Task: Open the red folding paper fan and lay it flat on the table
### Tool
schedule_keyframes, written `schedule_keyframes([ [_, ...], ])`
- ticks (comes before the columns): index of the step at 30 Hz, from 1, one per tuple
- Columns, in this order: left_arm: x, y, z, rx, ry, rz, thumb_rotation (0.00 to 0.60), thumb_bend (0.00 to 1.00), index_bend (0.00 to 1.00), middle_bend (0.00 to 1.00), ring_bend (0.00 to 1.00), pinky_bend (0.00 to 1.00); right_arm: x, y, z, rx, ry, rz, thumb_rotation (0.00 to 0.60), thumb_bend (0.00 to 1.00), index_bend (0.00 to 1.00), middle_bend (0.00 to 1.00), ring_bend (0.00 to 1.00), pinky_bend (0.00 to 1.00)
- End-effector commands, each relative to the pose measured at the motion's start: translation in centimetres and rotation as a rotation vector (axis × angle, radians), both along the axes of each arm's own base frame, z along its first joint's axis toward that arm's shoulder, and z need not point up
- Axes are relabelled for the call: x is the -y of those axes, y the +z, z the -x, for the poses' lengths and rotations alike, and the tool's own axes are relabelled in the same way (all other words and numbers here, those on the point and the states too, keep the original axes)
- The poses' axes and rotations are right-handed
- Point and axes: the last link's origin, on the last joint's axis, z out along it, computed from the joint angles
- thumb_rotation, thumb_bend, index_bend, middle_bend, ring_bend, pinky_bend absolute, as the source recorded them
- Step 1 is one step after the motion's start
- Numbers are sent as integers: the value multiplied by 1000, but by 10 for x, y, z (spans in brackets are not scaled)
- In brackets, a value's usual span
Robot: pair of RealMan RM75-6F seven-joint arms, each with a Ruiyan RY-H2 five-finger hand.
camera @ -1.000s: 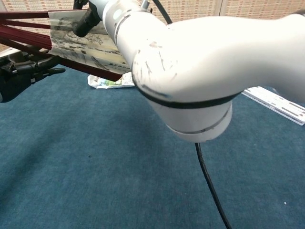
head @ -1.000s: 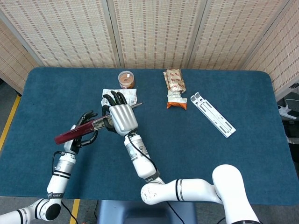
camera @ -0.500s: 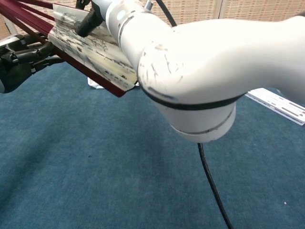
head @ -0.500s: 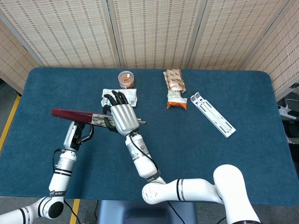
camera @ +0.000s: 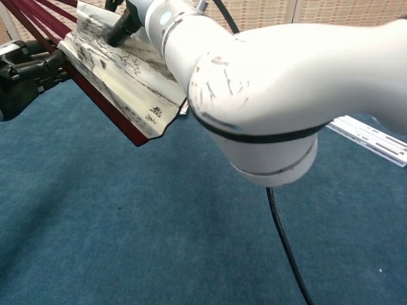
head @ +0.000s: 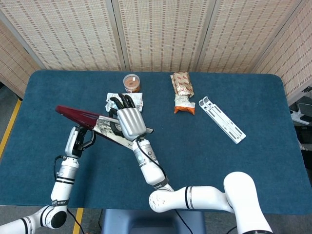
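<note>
Gripping the red fan (head: 100, 125) from the right, the right hand (head: 129, 123) has its fingers (head: 123, 102) curled over the paper leaf. The left hand (head: 79, 138) holds the fan's dark red ribs from below, at left. The fan is partly spread and raised above the blue table (head: 219, 161), left of centre; the chest view shows its white printed leaf (camera: 124, 70) tilted. Just beyond the right hand lies a white packet (head: 138, 99), with a small round cup (head: 131, 83) farther off. Well to the right rest a snack bag (head: 183, 91) and a white rack (head: 222, 119).
</note>
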Motion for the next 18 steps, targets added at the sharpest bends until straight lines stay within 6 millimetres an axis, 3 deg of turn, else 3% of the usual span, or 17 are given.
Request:
schedule_keyframes([
  [1, -1, 2, 2, -1, 14, -11, 600, 826, 661, 744, 393, 176, 1, 1, 1, 0, -1, 2, 600, 657, 702, 135, 0, 63],
  [5, -5, 4, 5, -16, 33, -24, 600, 878, 714, 806, 450, 212, 3, 6, 3, 6, -3, 10, 600, 657, 700, 135, 0, 63],
  [18, -19, 21, 24, -129, 66, -111, 600, 908, 734, 833, 478, 241, 18, 43, 26, 9, -26, 74, 600, 657, 691, 135, 0, 68],
])
